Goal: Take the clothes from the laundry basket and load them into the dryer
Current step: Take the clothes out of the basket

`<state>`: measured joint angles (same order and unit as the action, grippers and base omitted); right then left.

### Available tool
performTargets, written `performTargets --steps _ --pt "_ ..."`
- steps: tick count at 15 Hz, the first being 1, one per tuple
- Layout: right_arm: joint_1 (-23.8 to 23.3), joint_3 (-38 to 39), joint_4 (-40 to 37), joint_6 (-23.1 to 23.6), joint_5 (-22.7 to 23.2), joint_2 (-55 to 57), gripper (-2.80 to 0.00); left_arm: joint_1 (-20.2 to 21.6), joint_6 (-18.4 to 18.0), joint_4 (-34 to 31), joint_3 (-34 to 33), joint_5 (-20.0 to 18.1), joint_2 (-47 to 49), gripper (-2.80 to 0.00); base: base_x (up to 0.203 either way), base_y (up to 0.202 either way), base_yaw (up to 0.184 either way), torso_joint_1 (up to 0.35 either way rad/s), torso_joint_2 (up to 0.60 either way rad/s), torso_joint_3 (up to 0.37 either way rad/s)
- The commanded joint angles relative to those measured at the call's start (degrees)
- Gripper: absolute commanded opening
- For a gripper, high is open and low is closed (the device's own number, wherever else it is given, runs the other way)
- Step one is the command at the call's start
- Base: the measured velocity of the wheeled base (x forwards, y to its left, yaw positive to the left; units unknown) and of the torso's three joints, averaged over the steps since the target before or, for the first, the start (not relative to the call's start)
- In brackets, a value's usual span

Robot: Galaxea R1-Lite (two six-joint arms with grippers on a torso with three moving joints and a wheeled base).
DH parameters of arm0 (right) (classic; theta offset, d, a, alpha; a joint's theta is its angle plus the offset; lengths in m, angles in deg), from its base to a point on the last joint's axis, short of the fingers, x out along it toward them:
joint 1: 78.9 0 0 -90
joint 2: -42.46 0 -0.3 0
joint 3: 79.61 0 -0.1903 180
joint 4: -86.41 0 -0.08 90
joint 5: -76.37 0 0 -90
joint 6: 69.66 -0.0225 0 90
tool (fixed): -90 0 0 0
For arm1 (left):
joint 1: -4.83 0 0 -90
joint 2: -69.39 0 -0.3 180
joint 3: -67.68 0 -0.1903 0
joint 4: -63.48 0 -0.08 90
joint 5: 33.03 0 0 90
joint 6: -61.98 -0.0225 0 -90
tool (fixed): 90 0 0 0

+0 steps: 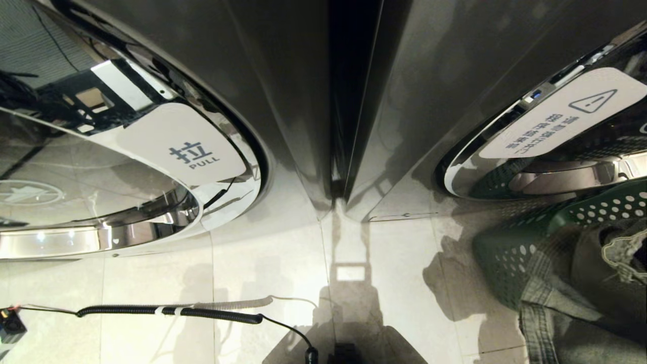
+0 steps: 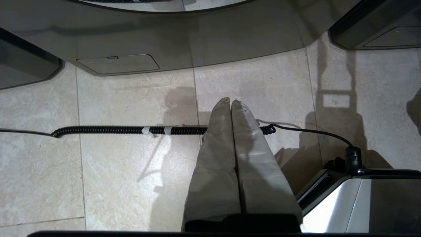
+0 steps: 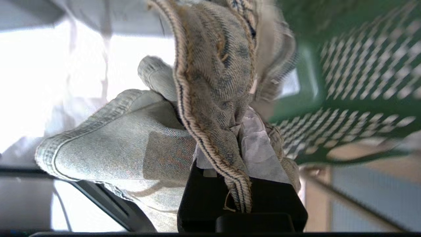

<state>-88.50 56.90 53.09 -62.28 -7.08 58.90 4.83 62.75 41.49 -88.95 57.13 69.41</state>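
While its fingers pinch a fold of faded denim garment [image 3: 144,144], the right gripper [image 3: 236,144] holds the cloth bunched just beside the green perforated laundry basket [image 3: 345,108], whose wall of small holes fills one side of the right wrist view. A frayed, stitched hem of the denim hangs straight across the gripper's black body, and the cloth hides most of the white-wrapped fingers [image 3: 260,154] clamped on it.

Seen from the head camera, the laundry basket [image 1: 510,253] sits on the pale tiled floor [image 1: 273,263] at the right edge of view, directly below the round door of the right-hand dryer [image 1: 556,116], which carries a white warning label with a triangle. The same denim garment hides part of the basket, with a ragged edge towards its top. Neither arm shows in this view.

A second machine [image 1: 151,151] stands to the left, its chrome-ringed glass door bearing a white tag marked PULL. A dark gap separates the two machines.

Over on the left side, the left gripper [image 2: 231,102] hangs parked above the floor tiles, its cloth-covered fingers [image 2: 217,148] pressed together and holding nothing. A black coiled cable [image 2: 131,130], banded with white tape, runs across the floor beneath them.
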Motion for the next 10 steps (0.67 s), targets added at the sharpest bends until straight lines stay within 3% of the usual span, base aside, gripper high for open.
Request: performTargets --steps 1,4,10 --pt "1.5 7.1 3.7 0.2 -0.7 0.0 -2.8 0.0 0.0 0.0 0.0 0.0 -0.1 -2.8 0.0 0.0 0.0 0.0 0.0 0.0" --pt "4.0 19.3 11.4 0.2 -3.7 -0.3 -2.8 0.0 0.0 0.0 0.0 0.0 -0.1 -2.8 0.0 0.0 0.0 0.0 0.0 0.0" --pt "11.4 20.1 9.5 -1.7 -5.4 1.2 -2.8 0.0 0.0 0.0 0.0 0.0 -0.1 -2.8 0.0 0.0 0.0 0.0 0.0 0.0"
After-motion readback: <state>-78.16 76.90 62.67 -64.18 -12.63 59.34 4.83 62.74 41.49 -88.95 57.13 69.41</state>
